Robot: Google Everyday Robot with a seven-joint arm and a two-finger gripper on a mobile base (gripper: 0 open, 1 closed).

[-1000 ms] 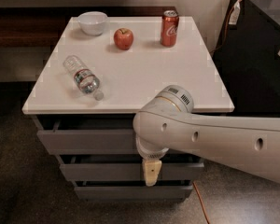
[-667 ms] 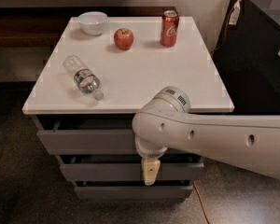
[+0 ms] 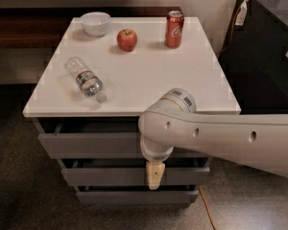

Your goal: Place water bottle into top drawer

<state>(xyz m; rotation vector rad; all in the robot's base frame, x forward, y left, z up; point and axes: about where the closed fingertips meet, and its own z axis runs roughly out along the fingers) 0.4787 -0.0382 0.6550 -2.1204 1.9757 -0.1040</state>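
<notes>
The water bottle (image 3: 85, 79) lies on its side on the left part of the white table top (image 3: 153, 75), cap pointing toward the front edge. The top drawer (image 3: 86, 145) is the uppermost grey front under the table top, with a dark gap showing above it. My gripper (image 3: 154, 175) hangs pointing down in front of the drawers, at the height of the middle drawer and right of centre. It is well below and to the right of the bottle and holds nothing that I can see. My arm crosses in from the right.
A white bowl (image 3: 95, 23), a red apple (image 3: 127, 39) and a red soda can (image 3: 174, 28) stand along the back of the table top. Two more grey drawers (image 3: 101, 176) sit below the top one. A black cabinet (image 3: 264, 56) stands at the right, and an orange cable (image 3: 206, 210) lies on the floor.
</notes>
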